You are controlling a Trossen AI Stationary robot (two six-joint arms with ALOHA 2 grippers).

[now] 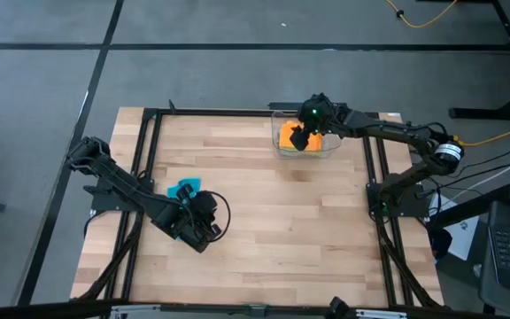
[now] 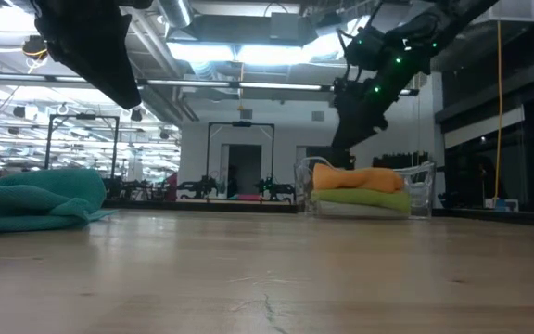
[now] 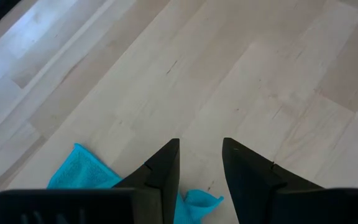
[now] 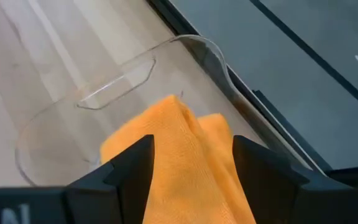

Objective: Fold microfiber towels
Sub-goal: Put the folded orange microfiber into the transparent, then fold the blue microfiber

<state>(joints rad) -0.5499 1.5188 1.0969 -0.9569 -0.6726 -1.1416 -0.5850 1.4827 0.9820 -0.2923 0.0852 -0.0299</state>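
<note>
An orange towel (image 4: 185,174) lies on top in the clear bin (image 4: 123,81) at the table's far right, on a lime green towel (image 2: 360,200). My right gripper (image 4: 192,142) is open above the bin, one finger on each side of the orange towel's raised fold. A teal towel (image 1: 184,189) lies crumpled on the table near the left. My left gripper (image 3: 201,146) hangs open above the table, just to the near right of the teal towel (image 3: 82,174), with nothing between its fingers. My right gripper comes slanting down from the table's right side, its open fingers (image 4: 135,162) on either side of the orange towel's raised fold (image 4: 179,118). Whether they touch the cloth I cannot tell. The towel rests in the bin.
A black metal frame (image 1: 149,159) runs along the table's left, far and right edges. Bare wood (image 1: 282,230) spreads over the middle and near part of the table. The bin's clear walls (image 2: 420,190) rise around the stacked towels.
</note>
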